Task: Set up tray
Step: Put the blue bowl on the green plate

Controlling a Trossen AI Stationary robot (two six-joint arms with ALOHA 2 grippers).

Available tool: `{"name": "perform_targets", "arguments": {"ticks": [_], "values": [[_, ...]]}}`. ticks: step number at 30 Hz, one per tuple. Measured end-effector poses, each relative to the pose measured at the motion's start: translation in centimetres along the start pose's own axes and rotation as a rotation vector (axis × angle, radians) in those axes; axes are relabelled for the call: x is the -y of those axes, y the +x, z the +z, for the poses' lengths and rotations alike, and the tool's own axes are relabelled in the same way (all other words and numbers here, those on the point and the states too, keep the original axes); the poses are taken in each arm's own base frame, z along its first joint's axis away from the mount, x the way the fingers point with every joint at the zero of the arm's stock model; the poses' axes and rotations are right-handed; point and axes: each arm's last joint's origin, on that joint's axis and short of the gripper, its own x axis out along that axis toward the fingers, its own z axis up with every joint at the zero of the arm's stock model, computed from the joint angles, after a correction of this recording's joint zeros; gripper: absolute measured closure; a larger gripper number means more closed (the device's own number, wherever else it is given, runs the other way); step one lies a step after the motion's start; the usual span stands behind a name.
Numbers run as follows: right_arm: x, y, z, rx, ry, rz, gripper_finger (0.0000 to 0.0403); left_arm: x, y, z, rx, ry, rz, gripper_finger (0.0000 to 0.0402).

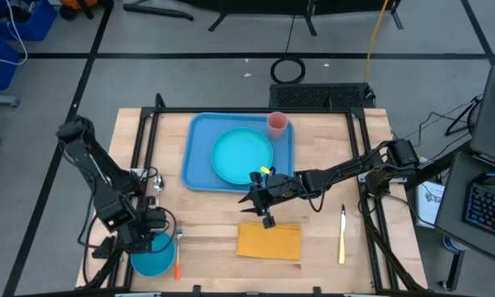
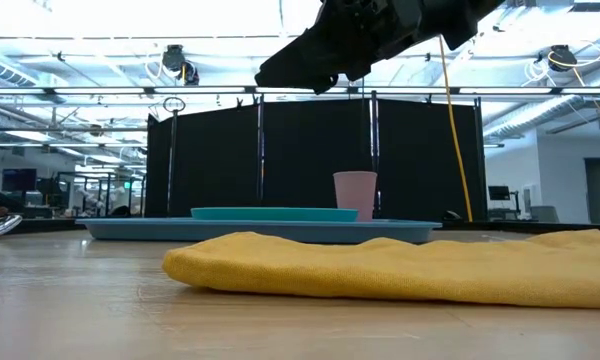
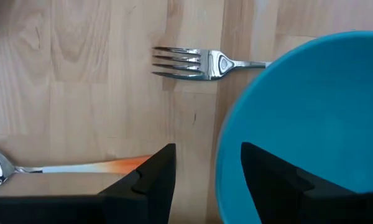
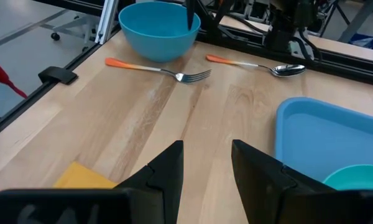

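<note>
High view shows the tray (image 1: 200, 132) at the far middle of the desk (image 1: 330, 239), with the plate (image 1: 242, 155) lying in it and the pink cup (image 1: 277, 124) in its far right corner. The right claw (image 1: 262, 206) hangs above the desk between the tray's near rim and the napkin (image 1: 268, 241), which lies just beyond it toward the desk's front edge. Its fingers are apart with nothing between them.

The left claw (image 1: 157, 235) is at the bowl (image 1: 153, 257), at the near left corner of the desk. In the left wrist view its fingers (image 3: 152, 180) are spread, one on the outside of the bowl's wall and one on the inside, so they straddle the rim; I judge that they are not pinching it, though I cannot be sure. The fork (image 3: 199, 63) lies just ahead of this claw, and the spoon (image 3: 6, 169) is to its side.

I judge the step in hand is taking the bowl, to bring it to the tray. The next move calls for pressing the fingers on the rim, lifting straight up and passing over the fork without touching it.

Only the high view shows the knife (image 1: 341, 234), well to the right of the right claw. The low view alone shows that the napkin has slight waves in it. The right wrist view shows the bowl, fork and spoon far ahead of that claw.
</note>
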Motion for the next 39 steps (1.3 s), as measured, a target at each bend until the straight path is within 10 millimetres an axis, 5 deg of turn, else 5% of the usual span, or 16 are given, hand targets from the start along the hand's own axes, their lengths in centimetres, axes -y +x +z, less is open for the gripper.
{"name": "perform_targets", "arguments": {"ticks": [17, 21, 28, 39], "values": [[-0.01, 0.0, 0.0, 0.0, 0.012, 0.0, 0.0275, 0.14, 0.31, 0.0, -0.015, -0.011, 0.01, 0.0219], [-0.18, 0.01, 0.02, 0.0, 0.01, 0.004, 0.0275, 0.13, 0.31, -0.01, -0.015, -0.007, 0.01, 0.0256], [-0.25, 0.01, 0.03, 0.001, 0.009, 0.006, 0.0275, 0.09, 0.32, 0.08, -0.005, 0.042, 0.015, 0.038], [-0.24, 0.01, 0.11, 0.008, 0.009, 0.005, 0.0275, -0.1, 0.02, 0.23, 0.026, 0.038, 0.008, 0.0396]]}}
